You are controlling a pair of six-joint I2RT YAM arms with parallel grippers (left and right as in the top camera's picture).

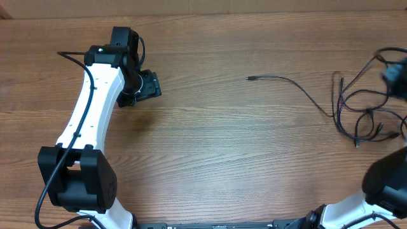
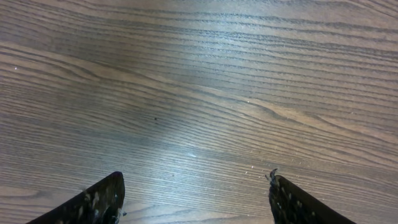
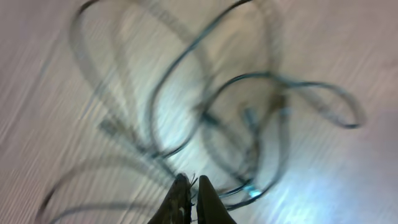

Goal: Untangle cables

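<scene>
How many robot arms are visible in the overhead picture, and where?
2. The left arm lies on the left of the table, far from the cables. The right arm enters at the bottom right corner, mostly out of frame, its gripper over them.

Desk [image 1: 210, 146] is showing a brown wood-grain surface, smooth and semi-matt, and is reflecting a pale sheen in the left wrist view. Cables [image 1: 369, 111] are presenting thin black sheaths; blur in the right wrist view is hiding their finer finish. Left arm [image 1: 95, 102] is wearing smooth white shells that look like plastic, with matt black joint housings. Jaws of the left gripper [image 2: 196, 179] are showing black faces, speckled and scuffed.
</scene>
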